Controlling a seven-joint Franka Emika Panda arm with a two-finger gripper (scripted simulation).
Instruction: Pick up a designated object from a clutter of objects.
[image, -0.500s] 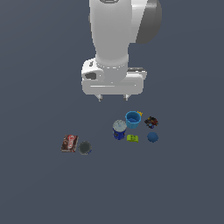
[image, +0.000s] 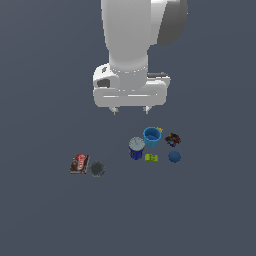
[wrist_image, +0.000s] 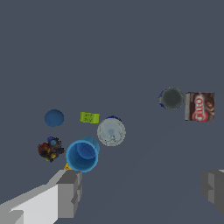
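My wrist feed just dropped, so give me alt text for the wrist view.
Open claw hangs above a grey floor, holding nothing. Between and beyond its fingers sit a blue cup, a lumpy dark speckled thing, a grey-topped can, a green block and a blue ball; farther off, a dark disc beside a reddish box.

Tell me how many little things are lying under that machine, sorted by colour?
Blue: 3, the cup, the can and the ball.
Yellow-green: 1, the block.
Dark speckled: 1, the lumpy thing.
Reddish-brown: 1, the box.
Dark grey: 1, the disc.
Yellow: 1, the small thing by the cup.
Total: 8.
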